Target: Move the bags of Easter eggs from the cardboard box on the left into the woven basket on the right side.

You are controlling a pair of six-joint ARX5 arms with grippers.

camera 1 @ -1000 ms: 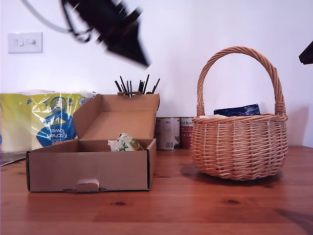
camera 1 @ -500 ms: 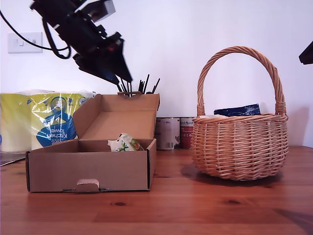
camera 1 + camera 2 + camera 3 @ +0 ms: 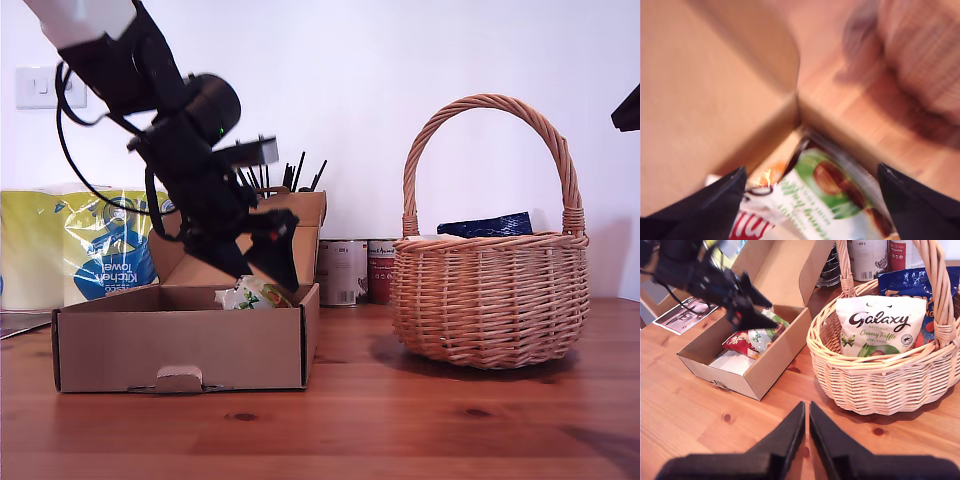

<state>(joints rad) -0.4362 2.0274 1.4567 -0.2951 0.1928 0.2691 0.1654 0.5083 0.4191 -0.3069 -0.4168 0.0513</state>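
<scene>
My first gripper (image 3: 262,268): fingers spread wide, empty, poised over the cardboard box (image 3: 180,345); white-green pouch (image 3: 832,202) between the fingertips, red pouch (image 3: 740,343) beside it.
My second gripper (image 3: 806,416): fingers pressed together, empty, above bare table (image 3: 685,425); woven basket (image 3: 875,375) just beyond, holding Galaxy pouch (image 3: 880,327) and blue pouch (image 3: 912,282).

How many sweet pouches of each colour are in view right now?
White-and-green glossy pouches: 2, the Galaxy pouch in the round wicker basket and the white-green pouch in the brown cardboard box.
Dark blue glossy pouch: 1, in the basket.
Red glossy pouch: 1, in the box.
Total: 4.
</scene>
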